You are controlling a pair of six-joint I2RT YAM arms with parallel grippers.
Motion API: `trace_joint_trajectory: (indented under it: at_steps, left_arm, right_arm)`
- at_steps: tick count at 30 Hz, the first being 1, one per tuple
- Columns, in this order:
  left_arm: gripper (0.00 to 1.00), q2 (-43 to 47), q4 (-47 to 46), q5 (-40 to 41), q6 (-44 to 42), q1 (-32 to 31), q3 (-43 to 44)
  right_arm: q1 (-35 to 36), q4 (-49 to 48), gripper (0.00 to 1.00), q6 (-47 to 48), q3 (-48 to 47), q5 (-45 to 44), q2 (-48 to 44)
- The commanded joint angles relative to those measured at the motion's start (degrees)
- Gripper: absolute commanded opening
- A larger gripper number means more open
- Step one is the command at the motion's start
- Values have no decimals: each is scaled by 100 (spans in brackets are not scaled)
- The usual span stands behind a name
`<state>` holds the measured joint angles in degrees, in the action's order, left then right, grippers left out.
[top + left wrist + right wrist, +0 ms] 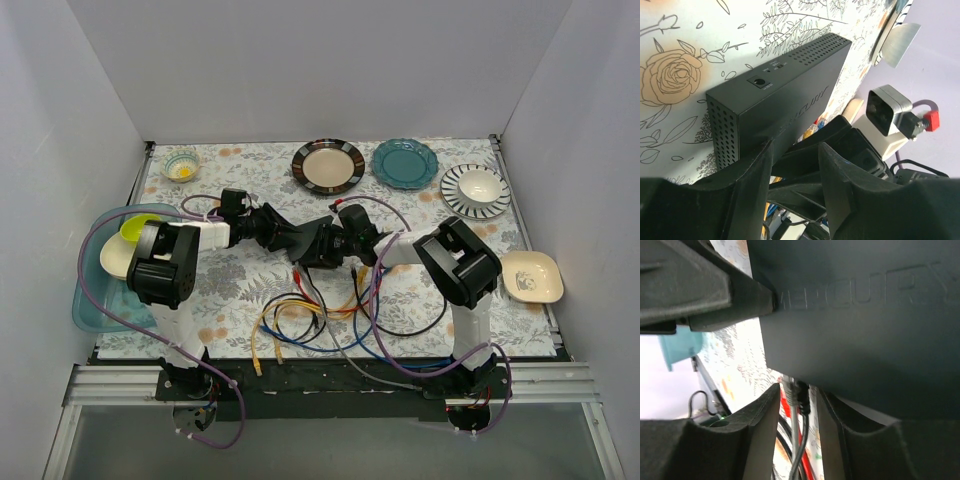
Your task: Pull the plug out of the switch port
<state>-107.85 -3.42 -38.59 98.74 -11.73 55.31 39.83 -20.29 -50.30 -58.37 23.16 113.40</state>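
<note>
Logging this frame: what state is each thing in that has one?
Flat matte black switch box: held down, cables plugged in.
Left claw: part open, pressing on the switch box.
Right claw: open, astride two plugs.
Black plug: seated at the port edge, unpulled.
Grey plug: seated beside it.

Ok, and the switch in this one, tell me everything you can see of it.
The switch is a flat matte black box, likely plastic, with vent holes on one end and one narrow edge, a round socket on that edge, and MERCURY embossed on the broad face. It seems to lie flat on the table. The left gripper presses on the top face near one end; cables run from one long edge between the right gripper's open fingers.
</note>
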Motion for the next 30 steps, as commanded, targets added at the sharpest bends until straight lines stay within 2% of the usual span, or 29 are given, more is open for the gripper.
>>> trace_joint_trajectory:
  at_steps: [1,10,16,22,26,30]
  left_arm:
    - [42,98,430,607,-302,91,-292]
    - [42,221,465,616,-382,91,-433]
    - [42,212,439,589,-399,83,-460]
    - [41,221,430,554,-408,83,-477]
    - [41,247,430,563,-426,83,-504]
    - [41,300,421,598,-461,92,-530]
  right_arm:
    - [-19,-492,42,-785,123,39,357]
    - [-72,-1397,36,-1543,387,75,542]
    - [-116,-2478,35,-2317,941,57,604]
    - [-134,-2742,34,-2624,1012,31,700]
    - [-134,-2532,33,-2599,836,14,762]
    - [-143,-2400,25,-2660,731,5,815]
